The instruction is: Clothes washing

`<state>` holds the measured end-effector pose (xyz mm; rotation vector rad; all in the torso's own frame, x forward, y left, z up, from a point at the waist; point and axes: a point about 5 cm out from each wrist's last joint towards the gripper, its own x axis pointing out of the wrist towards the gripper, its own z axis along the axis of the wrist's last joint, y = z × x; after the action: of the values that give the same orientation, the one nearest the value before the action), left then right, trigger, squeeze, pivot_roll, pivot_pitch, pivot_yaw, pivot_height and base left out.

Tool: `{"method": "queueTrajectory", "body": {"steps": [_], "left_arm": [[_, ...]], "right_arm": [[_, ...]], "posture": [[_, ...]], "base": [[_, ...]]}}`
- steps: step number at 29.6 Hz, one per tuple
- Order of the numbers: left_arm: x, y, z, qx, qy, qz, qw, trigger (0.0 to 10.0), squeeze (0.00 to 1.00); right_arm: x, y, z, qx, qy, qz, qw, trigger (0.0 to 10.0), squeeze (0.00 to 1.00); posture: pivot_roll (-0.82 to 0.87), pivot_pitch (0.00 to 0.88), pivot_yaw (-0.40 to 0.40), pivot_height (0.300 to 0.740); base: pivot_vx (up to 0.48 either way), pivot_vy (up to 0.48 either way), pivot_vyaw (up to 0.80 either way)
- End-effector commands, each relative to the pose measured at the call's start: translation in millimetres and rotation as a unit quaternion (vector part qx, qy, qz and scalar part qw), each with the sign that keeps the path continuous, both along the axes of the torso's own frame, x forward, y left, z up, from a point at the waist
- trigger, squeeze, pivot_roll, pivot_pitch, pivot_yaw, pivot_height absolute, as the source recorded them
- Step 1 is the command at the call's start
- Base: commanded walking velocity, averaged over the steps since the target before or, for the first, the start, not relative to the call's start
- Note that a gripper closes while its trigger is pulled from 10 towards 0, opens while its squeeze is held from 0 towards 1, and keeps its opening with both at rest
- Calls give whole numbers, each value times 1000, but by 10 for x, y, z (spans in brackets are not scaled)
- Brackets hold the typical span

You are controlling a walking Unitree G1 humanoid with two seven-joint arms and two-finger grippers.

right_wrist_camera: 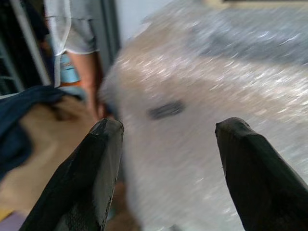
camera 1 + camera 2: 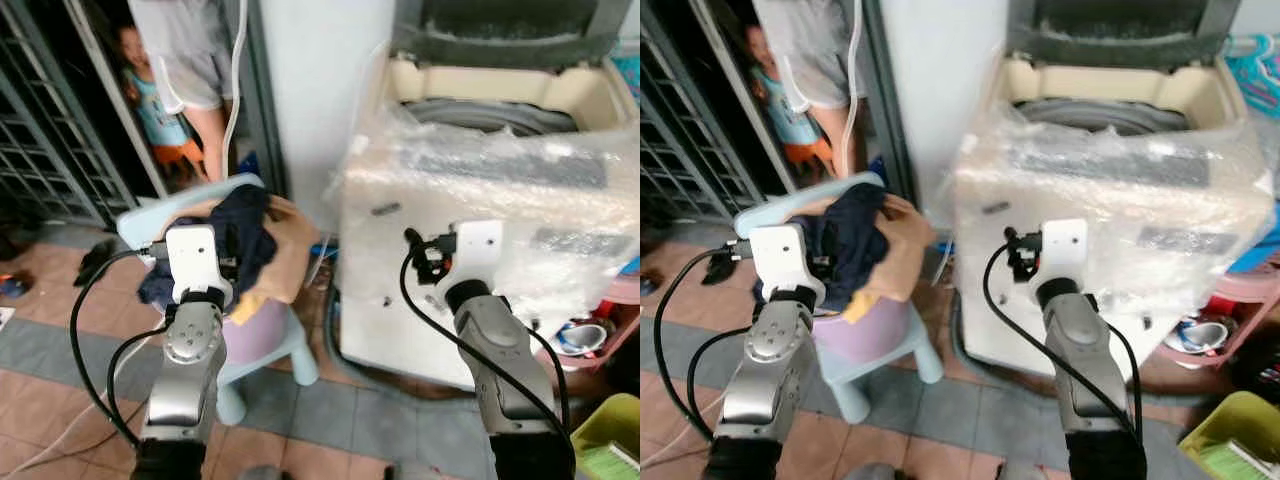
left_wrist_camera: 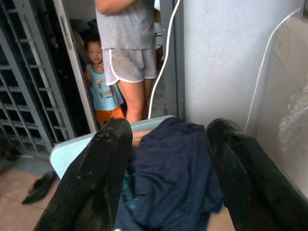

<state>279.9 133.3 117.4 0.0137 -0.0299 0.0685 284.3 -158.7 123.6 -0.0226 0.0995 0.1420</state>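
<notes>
The left gripper (image 3: 166, 183), fingers spread, points straight at the navy garment (image 2: 245, 235) heaped beside the washing machine (image 2: 480, 200), nearer than the spread right gripper (image 1: 166, 173).

Soft daylight fills the scene, bright on the pale washing machine (image 2: 480, 200), whose plastic wrap (image 2: 1140, 170) catches white glare. The doorway (image 2: 60, 110) behind the grille sits in deep shade. The right wrist view is blurred throughout; the head views soften toward their edges.
</notes>
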Motion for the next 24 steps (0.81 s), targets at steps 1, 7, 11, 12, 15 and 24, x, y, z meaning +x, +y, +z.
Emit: {"method": "queueTrajectory", "body": {"steps": [1,7,11,12,15,24], "left_arm": [[-3,-67,50,13,-17,-21,1000,10000,0],[-34,-29,40,15,-14,-26,999,10000,0],[-42,2,26,14,-12,-25,1000,10000,0],[-44,3,23,13,-11,-25,1000,10000,0],[-49,-5,22,11,-12,-26,1000,10000,0],[-53,-15,18,11,-12,-29,999,10000,0]], "right_arm": [[-42,-52,-74,8,29,0,1000,10000,0],[-61,-9,-49,7,9,27,1000,10000,0],[-52,13,-39,7,9,37,999,10000,0],[-50,15,-38,7,10,40,999,10000,0],[-35,29,-36,0,8,52,999,10000,0],[8,31,-47,-8,12,65,998,10000,0]], "posture": [[-92,6,96,740],[-81,8,95,740],[-79,8,92,740],[-79,8,92,740],[-80,9,90,740],[-81,8,87,740]], "base": [[0,0,0],[0,0,378],[0,0,566],[0,0,569],[0,0,565],[74,0,565]]}}
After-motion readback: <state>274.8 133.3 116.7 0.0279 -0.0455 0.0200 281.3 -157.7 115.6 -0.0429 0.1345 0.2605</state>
